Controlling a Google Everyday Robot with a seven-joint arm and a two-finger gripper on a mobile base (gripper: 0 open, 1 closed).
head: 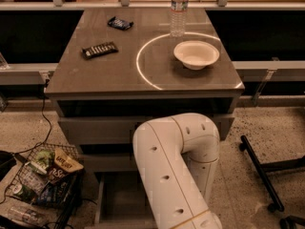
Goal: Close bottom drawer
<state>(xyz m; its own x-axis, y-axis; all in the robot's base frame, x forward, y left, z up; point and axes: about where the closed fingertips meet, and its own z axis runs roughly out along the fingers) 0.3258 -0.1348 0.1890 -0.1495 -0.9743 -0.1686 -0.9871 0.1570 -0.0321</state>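
Observation:
The bottom drawer (116, 199) stands pulled out at the foot of the grey cabinet (95, 128). I see its grey floor and left wall below the two upper drawers. My white arm (174, 171) fills the lower middle and hides the drawer's right part and front panel. My gripper is out of view, hidden below or behind the arm.
On the cabinet top are a white bowl (196, 54), a water bottle (178, 8), a dark snack bar (99, 49) and a small dark packet (119, 23). A wire basket of snacks (45, 180) stands on the floor at left. A black chair base (267, 175) lies at right.

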